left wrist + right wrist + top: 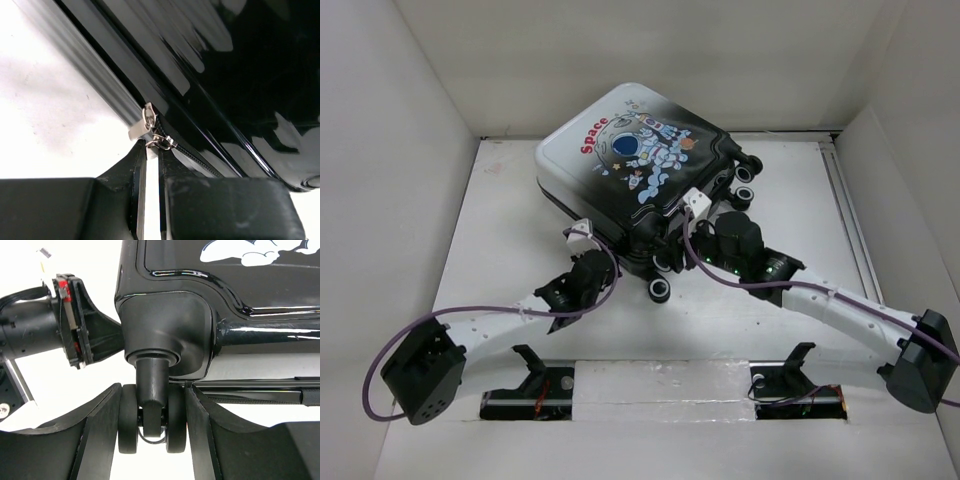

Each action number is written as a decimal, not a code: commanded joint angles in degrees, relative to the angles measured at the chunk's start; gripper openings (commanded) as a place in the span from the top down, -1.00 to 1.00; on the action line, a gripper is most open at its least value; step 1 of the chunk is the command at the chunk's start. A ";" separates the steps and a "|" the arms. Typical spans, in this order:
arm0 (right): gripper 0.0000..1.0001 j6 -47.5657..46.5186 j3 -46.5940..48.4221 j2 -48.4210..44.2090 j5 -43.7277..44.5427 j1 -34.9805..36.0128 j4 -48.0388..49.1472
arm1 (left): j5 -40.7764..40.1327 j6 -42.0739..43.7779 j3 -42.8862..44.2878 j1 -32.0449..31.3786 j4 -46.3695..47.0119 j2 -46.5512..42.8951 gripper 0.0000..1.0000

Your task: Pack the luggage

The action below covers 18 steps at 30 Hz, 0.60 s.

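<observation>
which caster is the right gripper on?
The twin-wheel caster clamped between the right gripper fingers; the near caster and far caster stand free.

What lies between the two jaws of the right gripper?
A twin caster wheel of the luggage, with both jaws apparently touching its sides. The right wrist view shows this.

Left hand [152, 156]: closed, pinching zipper pull [161, 142]
Zipper slider [145, 122]: on luggage [240, 75] seam, above fingertips
Counter [45, 110]: white, left of luggage
</observation>
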 commanded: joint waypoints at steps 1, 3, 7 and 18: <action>1.00 -2.65 -1.34 -0.89 6.60 -2.88 -7.70 | -7.51 -0.22 -0.88 6.86 -9.10 -1.85 1.00; 1.00 -2.65 -1.86 -0.19 7.22 -3.41 -7.70 | 0.23 1.01 -1.49 11.86 -6.82 -1.85 1.00; 1.00 -2.65 -2.39 -0.19 6.43 -3.94 -7.70 | 4.41 1.19 -3.08 16.46 -5.14 -3.60 1.00; 0.92 -3.18 -1.77 -2.03 4.59 -3.86 -10.08 | 5.45 -2.86 -6.76 16.46 -4.79 -8.61 1.00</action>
